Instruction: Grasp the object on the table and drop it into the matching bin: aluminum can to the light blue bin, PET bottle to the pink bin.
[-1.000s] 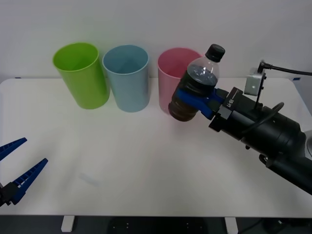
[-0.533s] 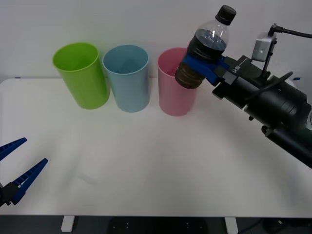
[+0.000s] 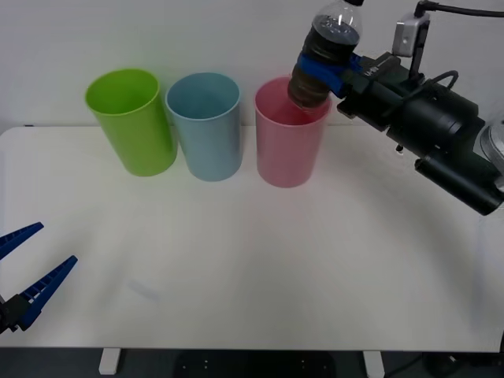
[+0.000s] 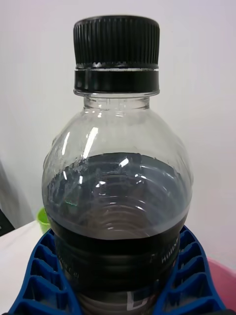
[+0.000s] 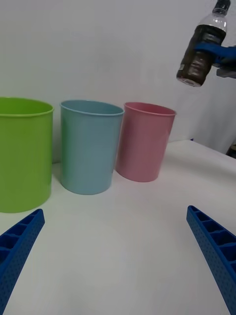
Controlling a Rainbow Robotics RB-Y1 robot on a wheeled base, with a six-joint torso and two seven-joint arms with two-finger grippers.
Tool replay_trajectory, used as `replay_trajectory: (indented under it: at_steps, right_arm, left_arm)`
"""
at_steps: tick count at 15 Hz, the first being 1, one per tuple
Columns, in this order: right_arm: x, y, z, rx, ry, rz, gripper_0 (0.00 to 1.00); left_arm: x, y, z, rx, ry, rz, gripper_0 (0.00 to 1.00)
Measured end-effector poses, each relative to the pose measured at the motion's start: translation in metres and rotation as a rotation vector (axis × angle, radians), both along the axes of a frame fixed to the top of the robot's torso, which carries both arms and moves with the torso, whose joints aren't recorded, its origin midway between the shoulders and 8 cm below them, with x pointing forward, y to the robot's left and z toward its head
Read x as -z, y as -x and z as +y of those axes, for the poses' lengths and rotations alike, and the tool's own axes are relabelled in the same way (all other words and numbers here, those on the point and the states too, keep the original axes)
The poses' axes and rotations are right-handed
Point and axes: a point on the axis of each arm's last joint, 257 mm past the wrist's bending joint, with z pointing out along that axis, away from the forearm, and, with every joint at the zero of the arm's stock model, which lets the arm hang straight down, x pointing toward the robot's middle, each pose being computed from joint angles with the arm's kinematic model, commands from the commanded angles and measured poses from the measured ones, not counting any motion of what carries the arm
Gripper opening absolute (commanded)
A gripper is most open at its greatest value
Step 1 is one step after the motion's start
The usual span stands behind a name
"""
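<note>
My right gripper (image 3: 324,69) is shut on the PET bottle (image 3: 324,49), a small clear bottle with a black cap and a dark lower half. It hangs tilted in the air just above the right rim of the pink bin (image 3: 288,142). Close up, the bottle (image 4: 117,197) sits between blue ribbed fingers (image 4: 191,275). From the left side the bottle (image 5: 201,49) floats above and to the right of the pink bin (image 5: 145,142). The light blue bin (image 3: 205,126) stands left of the pink one. My left gripper (image 3: 20,272) rests open at the table's near left corner.
A lime green bin (image 3: 132,122) stands at the left end of the row of bins, near the back of the white table (image 3: 252,260). The right arm's black body (image 3: 441,134) reaches in from the right above the table.
The right gripper has lifted the bottle up and back, from in front of the pink bin to above its right rim. The left arm has stayed still.
</note>
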Motion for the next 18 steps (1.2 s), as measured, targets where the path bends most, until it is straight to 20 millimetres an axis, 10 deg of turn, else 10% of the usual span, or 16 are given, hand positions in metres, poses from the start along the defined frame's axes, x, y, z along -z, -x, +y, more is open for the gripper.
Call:
replay_trajectory:
  at_steps: [11,18]
  right_arm:
    - [0.012,-0.088,0.007,0.120,0.064,0.032,0.00]
    - [0.017,-0.099,0.009,0.144,0.070,0.042,0.08]
  left_arm:
    - [0.000,0.000,0.000,0.000,0.000,0.000,1.00]
    - [0.000,0.000,0.000,0.000,0.000,0.000,1.00]
